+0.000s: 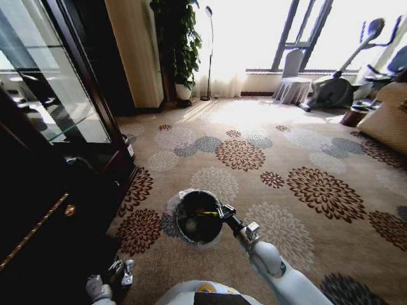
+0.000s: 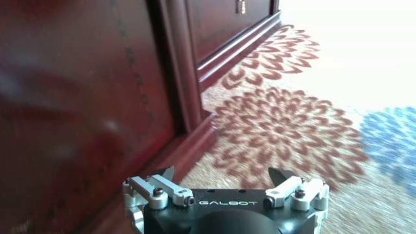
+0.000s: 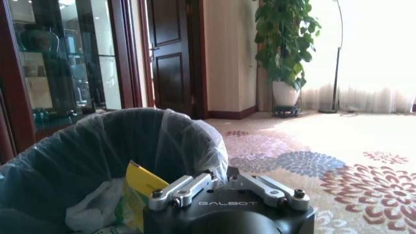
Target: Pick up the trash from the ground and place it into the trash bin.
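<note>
Head view: trash bin [image 1: 198, 218] held up above the patterned carpet [image 1: 305, 159] just ahead of the robot, right claw [image 1: 224, 212] at its rim over the opening; left claw [image 1: 123, 272] parked low beside the dark cabinet [image 1: 57, 210].

Left wrist view: left claw [image 2: 224, 176] fingers spread apart, holding nothing, above carpet next to the cabinet base.

Right wrist view: right claw [image 3: 221, 181] fingers drawn together, clamped on the rim of the lined bin; yellowish wrapper and white plastic bag [image 3: 97, 209] lying within.

A carpeted home lounge — glass cabinet [image 1: 48, 95], potted plant [image 1: 181, 44], exercise bike [image 1: 337, 79].
</note>
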Tool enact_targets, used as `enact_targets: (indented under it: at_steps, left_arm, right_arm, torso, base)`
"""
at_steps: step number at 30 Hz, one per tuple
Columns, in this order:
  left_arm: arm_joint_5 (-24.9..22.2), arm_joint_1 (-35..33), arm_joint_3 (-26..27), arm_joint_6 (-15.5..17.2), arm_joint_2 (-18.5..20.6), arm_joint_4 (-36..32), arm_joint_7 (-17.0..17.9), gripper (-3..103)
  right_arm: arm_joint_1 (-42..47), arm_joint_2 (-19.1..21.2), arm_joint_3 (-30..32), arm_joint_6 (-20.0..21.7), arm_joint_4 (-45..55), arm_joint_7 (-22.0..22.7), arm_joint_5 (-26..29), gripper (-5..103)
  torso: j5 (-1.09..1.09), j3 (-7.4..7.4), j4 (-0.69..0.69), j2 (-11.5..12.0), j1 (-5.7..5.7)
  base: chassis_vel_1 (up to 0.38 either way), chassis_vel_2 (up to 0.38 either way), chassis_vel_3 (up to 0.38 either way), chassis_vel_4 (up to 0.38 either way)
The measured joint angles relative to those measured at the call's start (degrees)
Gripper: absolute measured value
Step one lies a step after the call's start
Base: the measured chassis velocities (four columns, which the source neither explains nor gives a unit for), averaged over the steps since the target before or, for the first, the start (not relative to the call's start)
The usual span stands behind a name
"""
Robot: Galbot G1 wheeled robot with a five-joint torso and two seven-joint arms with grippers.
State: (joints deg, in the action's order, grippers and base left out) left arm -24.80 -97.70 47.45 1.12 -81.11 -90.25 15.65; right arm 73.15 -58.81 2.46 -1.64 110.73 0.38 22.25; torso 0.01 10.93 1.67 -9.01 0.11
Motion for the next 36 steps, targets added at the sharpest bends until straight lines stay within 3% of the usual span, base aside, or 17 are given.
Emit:
enact_targets:
  at_steps: [3, 8, 36]
  left_arm:
    - [-0.04, -0.03, 0.04, 0.06, -0.01, 0.0, -0.07, 99]
    - [-0.18, -0.08, 0.17, 0.26, -0.07, 0.02, -0.26, 99]
    - [-0.37, -0.18, 0.33, 0.51, -0.18, 0.08, -0.56, 99]
  right_arm:
    - [0.0, 0.0, 0.0, 0.0, 0.0, 0.0, 0.0, 4]
    - [0.0, -0.04, -0.03, 0.0, 0.0, -0.02, 0.01, 4]
    - [0.0, -0.04, -0.04, 0.0, 0.0, -0.05, 0.01, 4]
  torso:
    - [0.08, 0.01, 0.01, -0.01, 0.0]
    - [-0.03, 0.02, -0.02, -0.03, 0.01]
    - [-0.01, 0.04, -0.02, -0.06, 0.03]
  base:
    - [-0.156, -0.175, 0.159, 0.149]
    - [-0.031, -0.032, -0.008, 0.011]
    - [0.015, 0.014, -0.005, -0.004]
